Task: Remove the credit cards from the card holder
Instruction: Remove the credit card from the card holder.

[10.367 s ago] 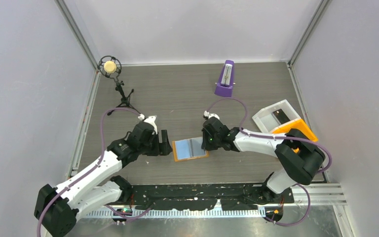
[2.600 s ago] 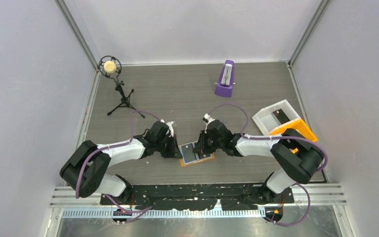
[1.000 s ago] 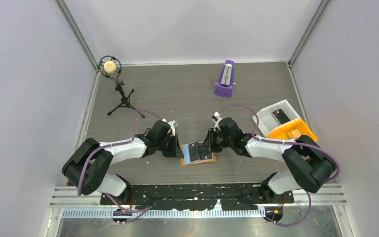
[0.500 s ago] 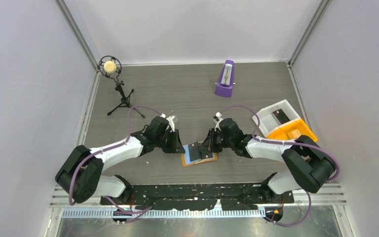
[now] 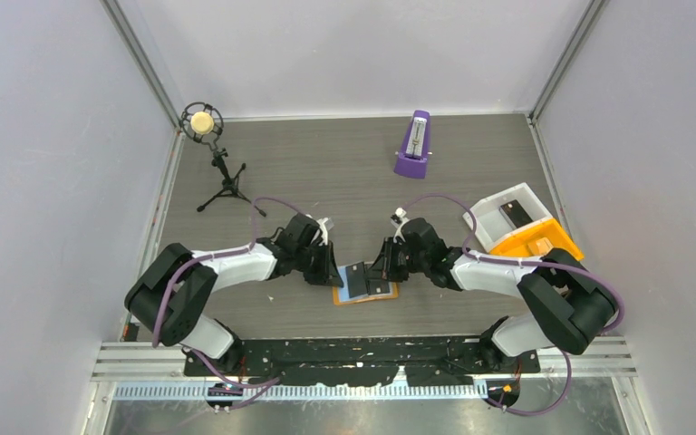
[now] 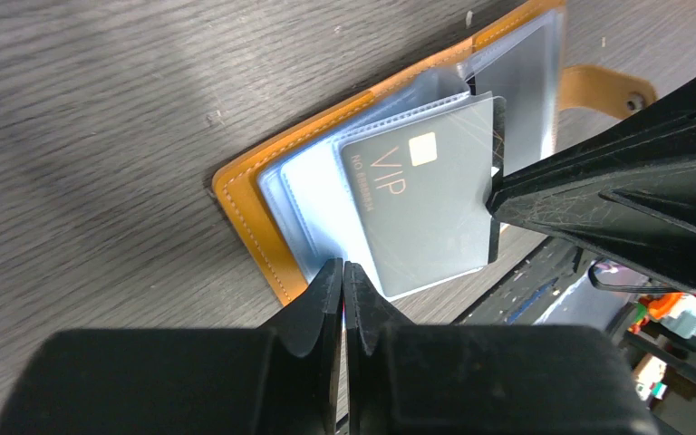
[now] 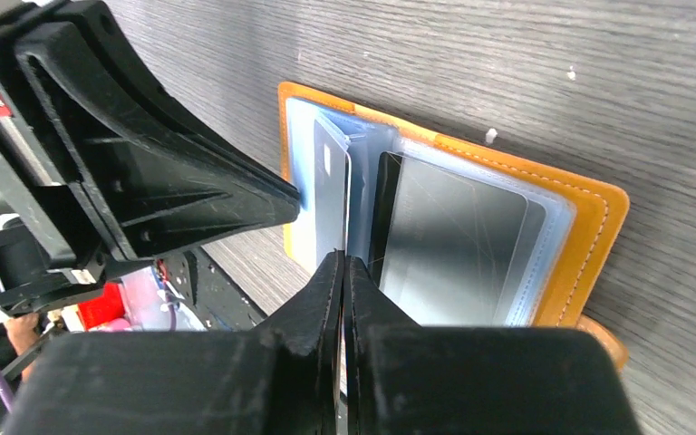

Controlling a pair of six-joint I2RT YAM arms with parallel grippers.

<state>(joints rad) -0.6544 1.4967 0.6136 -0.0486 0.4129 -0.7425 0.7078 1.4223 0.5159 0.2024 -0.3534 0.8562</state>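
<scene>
My right gripper [image 7: 344, 258], jaws closed, is pinching the edge of the grey VIP card [image 6: 426, 208], which is tilting up over the open card holder [image 6: 254, 217] on the table [image 5: 326, 172]. My left gripper [image 6: 343, 265], fingers together, is touching its clear sleeves [image 6: 313, 204].

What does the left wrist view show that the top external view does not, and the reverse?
Only the left wrist view: the word VIP and a chip on a grey card. Only the top external view: the purple metronome, the microphone, the white bin. Both: the open orange card holder on the table.
</scene>
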